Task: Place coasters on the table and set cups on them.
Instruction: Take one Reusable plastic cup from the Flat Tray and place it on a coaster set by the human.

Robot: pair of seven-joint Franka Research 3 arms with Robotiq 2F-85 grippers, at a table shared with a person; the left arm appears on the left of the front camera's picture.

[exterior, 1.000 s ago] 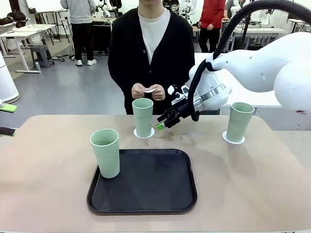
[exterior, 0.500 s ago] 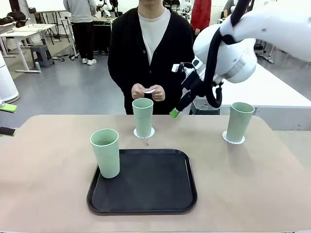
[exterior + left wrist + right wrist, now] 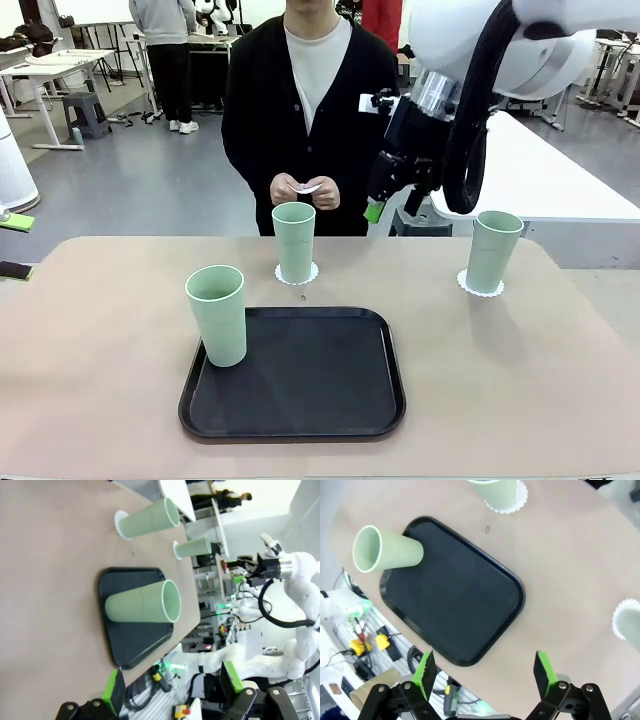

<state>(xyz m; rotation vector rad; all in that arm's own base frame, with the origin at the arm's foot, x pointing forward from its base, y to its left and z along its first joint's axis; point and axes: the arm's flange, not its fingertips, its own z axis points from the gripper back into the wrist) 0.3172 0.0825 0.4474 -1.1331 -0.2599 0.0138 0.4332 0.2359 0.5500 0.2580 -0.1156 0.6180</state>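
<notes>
Right tool (image 3: 392, 205) has lifted from the middle cup (image 3: 294, 240) on its coaster (image 3: 310, 273) to upper right, spread, empty | left tool (image 3: 172, 685) spread | third cup (image 3: 217, 315) left of centre on tray (image 3: 300, 400) | judge: grasp mid-body, carry upright, centre over next coaster.

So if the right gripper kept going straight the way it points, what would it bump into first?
Most likely the black tray: the open right gripper hangs high and aims down at it, with nothing in between. Depth is unclear, so it might land on bare table beside it.
</notes>
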